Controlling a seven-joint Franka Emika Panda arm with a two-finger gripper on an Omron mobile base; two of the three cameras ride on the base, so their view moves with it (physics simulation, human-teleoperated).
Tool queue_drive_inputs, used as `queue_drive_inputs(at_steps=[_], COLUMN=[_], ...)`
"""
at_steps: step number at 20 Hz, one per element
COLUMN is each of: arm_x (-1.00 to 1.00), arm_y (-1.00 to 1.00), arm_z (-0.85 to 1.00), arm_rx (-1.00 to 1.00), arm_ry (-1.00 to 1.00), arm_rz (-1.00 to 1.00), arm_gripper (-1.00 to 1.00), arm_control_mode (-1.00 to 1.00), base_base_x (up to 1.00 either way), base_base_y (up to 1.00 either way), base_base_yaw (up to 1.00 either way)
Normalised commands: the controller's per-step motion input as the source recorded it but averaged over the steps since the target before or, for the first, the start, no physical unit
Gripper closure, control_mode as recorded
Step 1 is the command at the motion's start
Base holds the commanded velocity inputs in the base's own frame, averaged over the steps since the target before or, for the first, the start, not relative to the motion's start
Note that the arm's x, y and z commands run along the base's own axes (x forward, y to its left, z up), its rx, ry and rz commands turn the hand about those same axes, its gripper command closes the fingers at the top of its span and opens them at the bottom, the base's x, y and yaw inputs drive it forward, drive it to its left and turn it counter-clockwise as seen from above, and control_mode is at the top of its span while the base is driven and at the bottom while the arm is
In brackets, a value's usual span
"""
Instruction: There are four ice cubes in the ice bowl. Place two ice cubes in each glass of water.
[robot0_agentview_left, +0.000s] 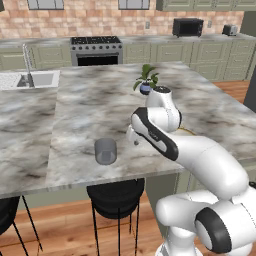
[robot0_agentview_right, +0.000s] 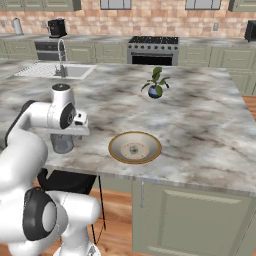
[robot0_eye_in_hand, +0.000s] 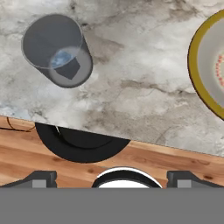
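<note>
left base view: the glass of water (robot0_agentview_left: 105, 151) stands near the counter's front edge, so a careless sweep could tip it. right base view: the ice bowl (robot0_agentview_right: 135, 147) sits right of the arm. hand view: the gripper (robot0_eye_in_hand: 112, 178) gapes wide and empty; an off-centre drop could miss the glass.

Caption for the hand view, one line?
Open gripper above the counter edge, glass of water upper left, ice bowl at right.

Marble island counter (robot0_agentview_left: 90, 107) carries: glass of water (robot0_eye_in_hand: 57, 50) left of the pincer (robot0_eye_in_hand: 111, 177), ice bowl (robot0_agentview_right: 135, 147) right of it, small potted plant (robot0_agentview_right: 156, 82) farther beyond. Sink (robot0_agentview_right: 55, 71) set in far corner.
</note>
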Motion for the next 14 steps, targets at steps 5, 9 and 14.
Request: queue_drive_inputs(at_steps=[5, 9, 14], arm_x=[0.00, 0.00, -0.02], arm_y=[-1.00, -1.00, -0.80], arm_z=[0.09, 0.00, -0.01], arm_rx=[0.07, 0.01, -0.01], arm_ry=[0.02, 0.02, 0.00], arm_rz=[0.06, 0.05, 0.14], arm_gripper=[-1.00, -1.00, -1.00], arm_control_mode=[-1.00, -1.00, -1.00], base_base_x=[0.00, 0.00, 0.00], base_base_y=[0.00, 0.00, 0.00], base_base_yaw=[0.00, 0.00, 0.00])
